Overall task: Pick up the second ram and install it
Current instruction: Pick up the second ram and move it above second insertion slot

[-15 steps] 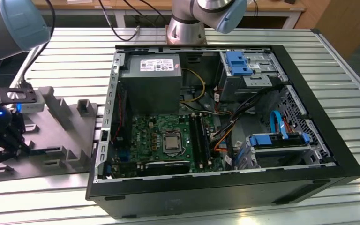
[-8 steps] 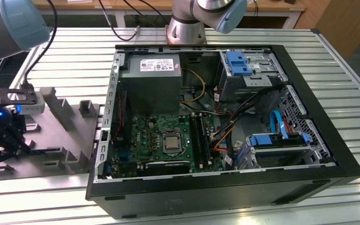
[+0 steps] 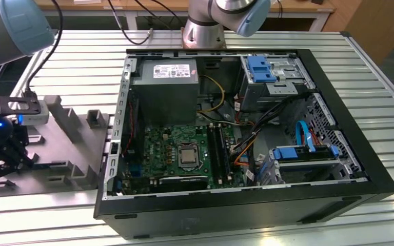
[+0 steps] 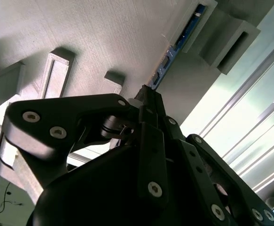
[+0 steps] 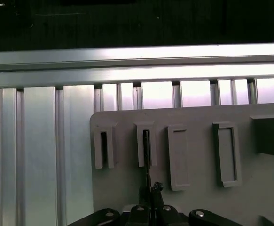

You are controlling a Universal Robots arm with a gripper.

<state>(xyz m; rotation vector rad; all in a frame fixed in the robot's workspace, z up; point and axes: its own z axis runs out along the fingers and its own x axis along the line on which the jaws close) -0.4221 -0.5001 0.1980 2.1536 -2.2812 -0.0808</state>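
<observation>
Open black metal computer case (image 3: 252, 207) lies on its side across centre and right of frame, on a slatted aluminium table (image 3: 67, 66). Inside it, at lower centre, is a green motherboard (image 3: 176, 148), with a grey metal power supply box (image 3: 162, 97) above. Just left of the case sits a grey moulded plastic tray (image 3: 60, 177). At far left edge, the black gripper (image 3: 4, 156) hangs low over the tray. At top centre stands the silver arm base (image 3: 204, 31).
</observation>
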